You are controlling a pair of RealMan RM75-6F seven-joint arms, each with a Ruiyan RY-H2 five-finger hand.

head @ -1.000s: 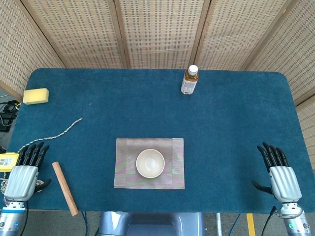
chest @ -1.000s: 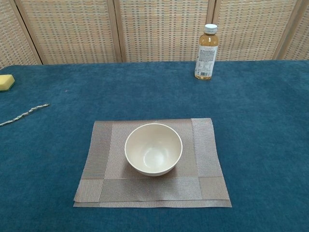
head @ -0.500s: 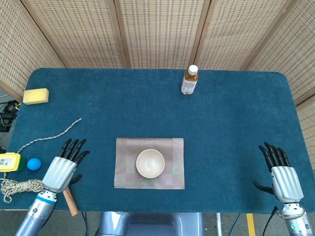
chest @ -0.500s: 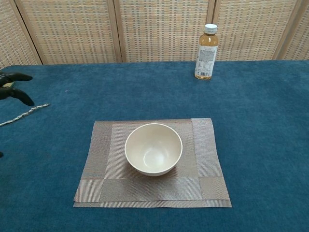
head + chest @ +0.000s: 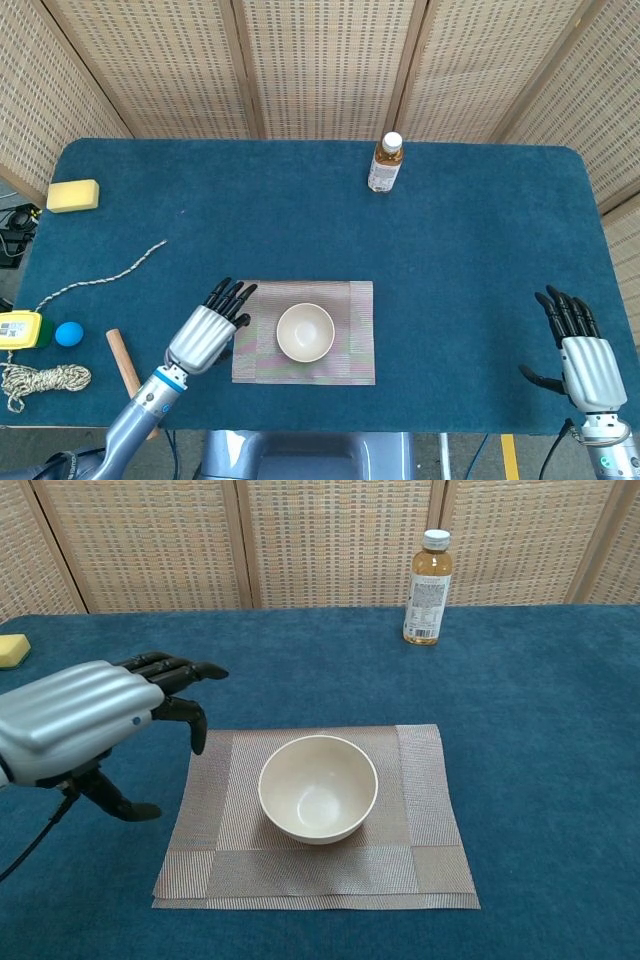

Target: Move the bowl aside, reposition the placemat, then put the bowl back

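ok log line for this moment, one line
left hand: open, at placemat left edge | right hand: open, idle | bowl: on placemat, untouched

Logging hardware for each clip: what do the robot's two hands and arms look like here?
Both the left hand and the right hand have ribbed silver-grey metallic backs with black fingers and black thumbs. Each sits on a silver wrist with a small blue ring. The left forearm is smooth grey-blue. In the chest view a thin black cable hangs below the left hand.

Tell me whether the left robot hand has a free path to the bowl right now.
Probably yes. The left robot hand is open at the placemat's left edge, and nothing lies between it and the bowl.
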